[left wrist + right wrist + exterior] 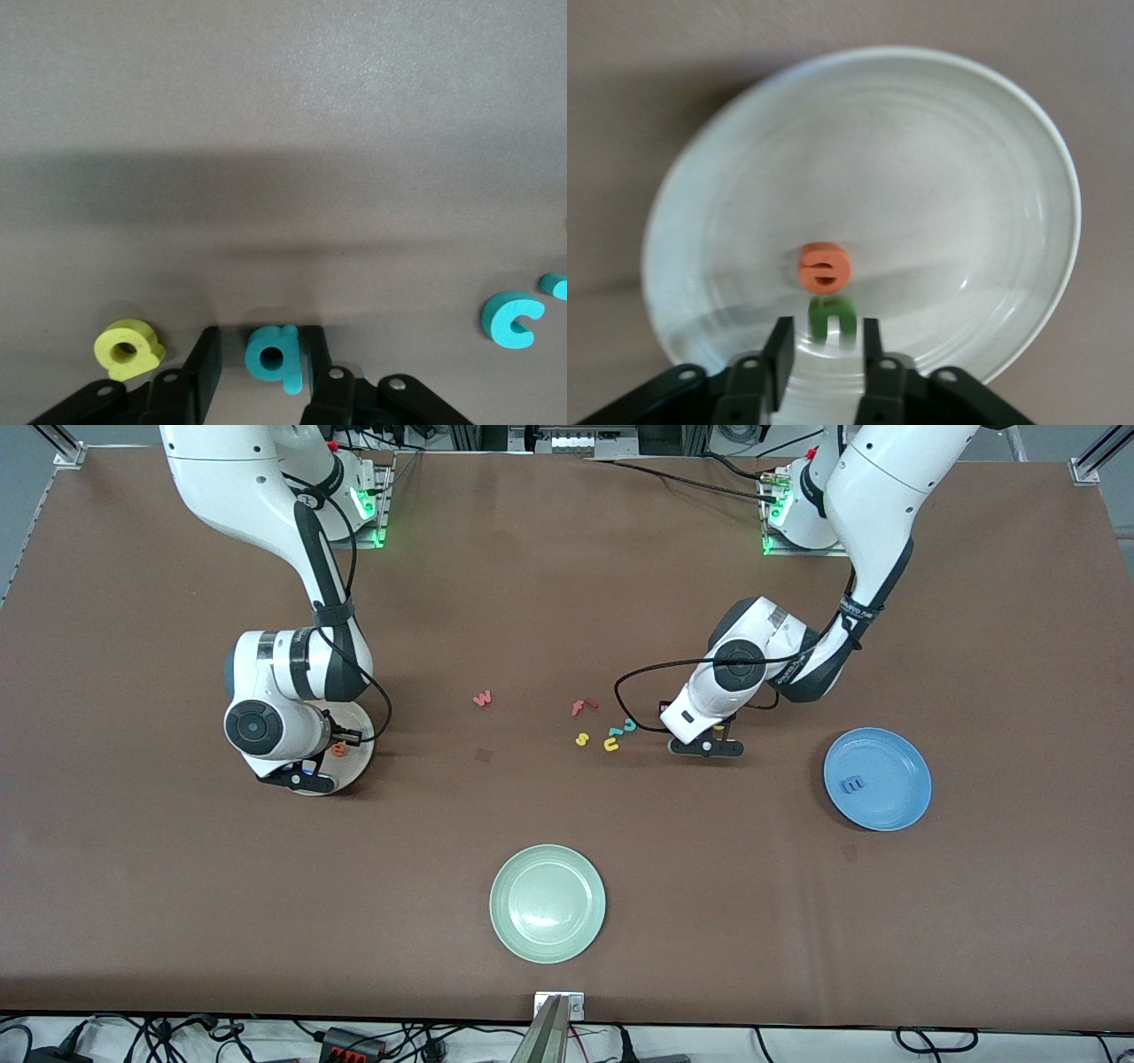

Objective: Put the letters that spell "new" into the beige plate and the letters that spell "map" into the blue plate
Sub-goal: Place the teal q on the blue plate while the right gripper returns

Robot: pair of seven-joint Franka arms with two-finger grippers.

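While teal a (pixel 273 358) lies flat, left gripper (pixel 260 363) closing around it | right gripper (pixel 822 347) parted (green n (pixel 832 317) between)

Glossy white shells on both arms, dark grey bands at the joints, a round black cap on each wrist. Black cables clipped along the links (one looping loose near the left wrist). Black fingers (pixel 205 367) with small silver screws. Green lights at the bases.

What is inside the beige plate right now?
The beige plate holds an orange e and a green n, which sits between the right gripper's fingers. In the front view the right arm covers most of the plate.
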